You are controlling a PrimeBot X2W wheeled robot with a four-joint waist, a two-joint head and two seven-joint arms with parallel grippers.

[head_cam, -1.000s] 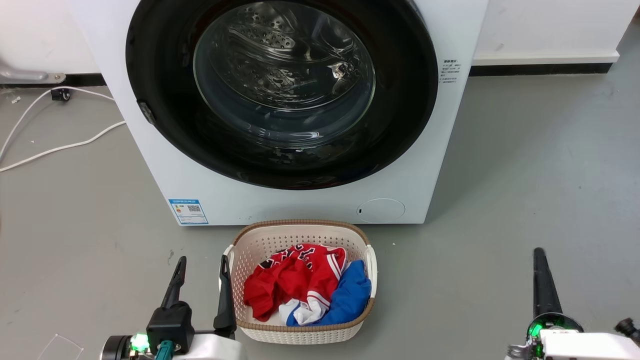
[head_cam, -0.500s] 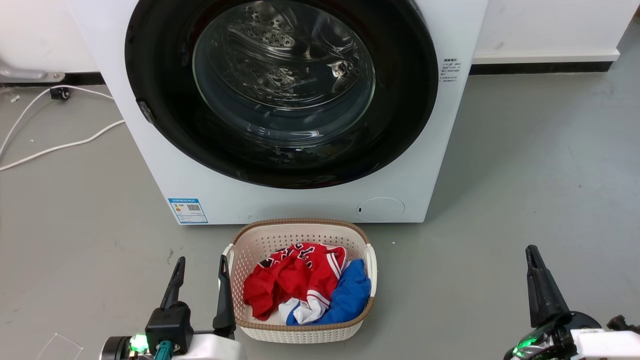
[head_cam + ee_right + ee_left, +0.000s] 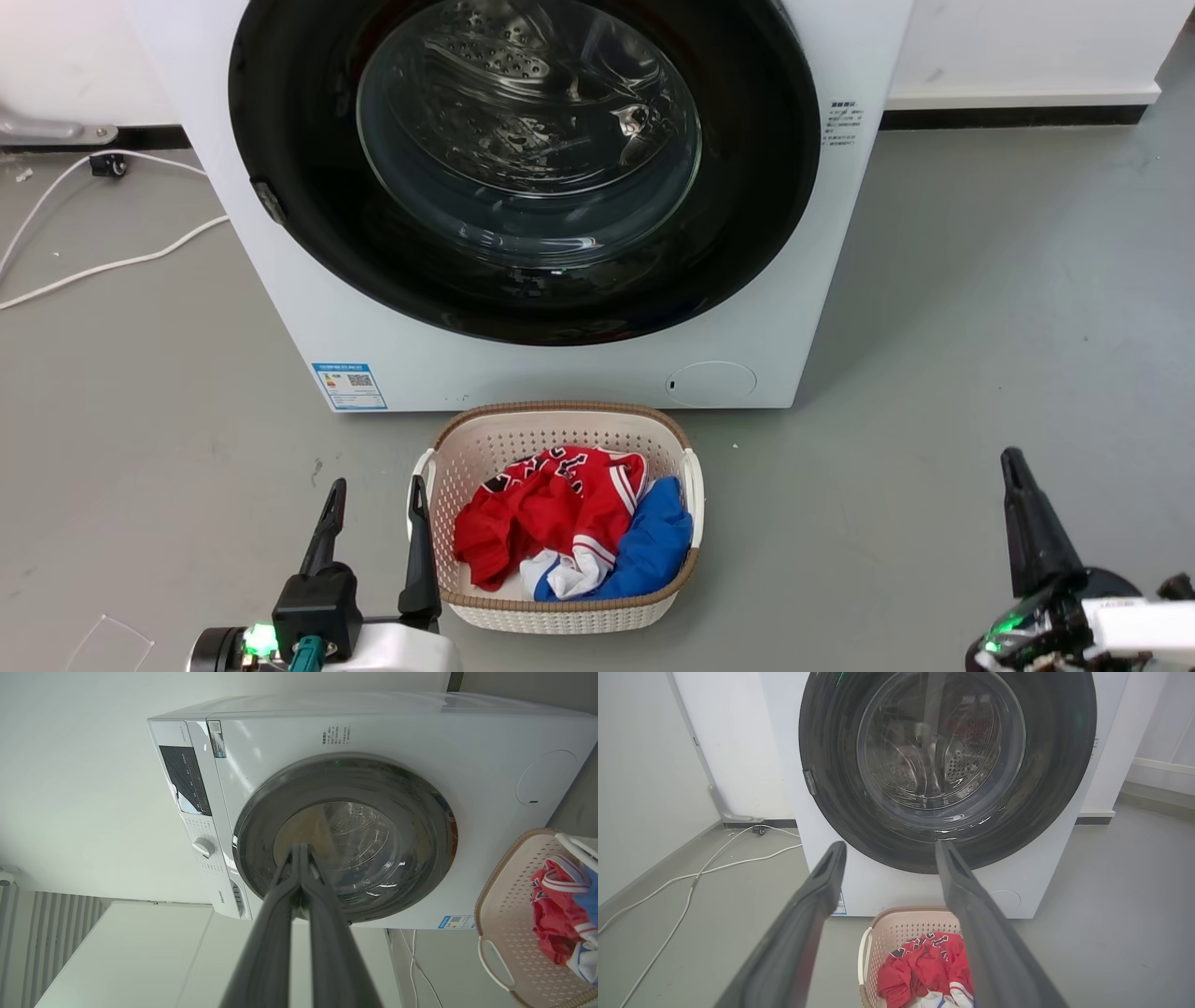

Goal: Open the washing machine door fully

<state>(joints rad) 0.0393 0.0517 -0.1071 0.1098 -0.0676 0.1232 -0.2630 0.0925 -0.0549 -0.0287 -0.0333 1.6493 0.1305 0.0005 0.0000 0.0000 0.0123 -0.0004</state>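
The left gripper (image 3: 373,523) is hanging at 7 o'clock in the head view, its fingers standing well apart and gripping nothing. The right gripper (image 3: 299,847), at 5 o'clock in that view, is pressing its fingertips together with nothing between them. Between the two, at 6 o'clock, a basket (image 3: 560,411) is sitting on the floor (image 3: 934,327), holding a red jersey (image 3: 532,523), its lettering too crumpled to read, and a blue garment (image 3: 653,551). Just beyond it, at 12 o'clock, the washer (image 3: 523,373) is standing with the door (image 3: 766,205) lying flush against its front, closed, a latch (image 3: 269,202) showing at the door's 9 o'clock edge. A blue sticker (image 3: 350,385) at the front's 7 o'clock corner and a small label (image 3: 841,123) at the door's 2 o'clock are carrying print too small to read. A round flap (image 3: 711,383) is sitting at 5 o'clock. A white cable (image 3: 112,267) is trailing across the floor at 9 o'clock.
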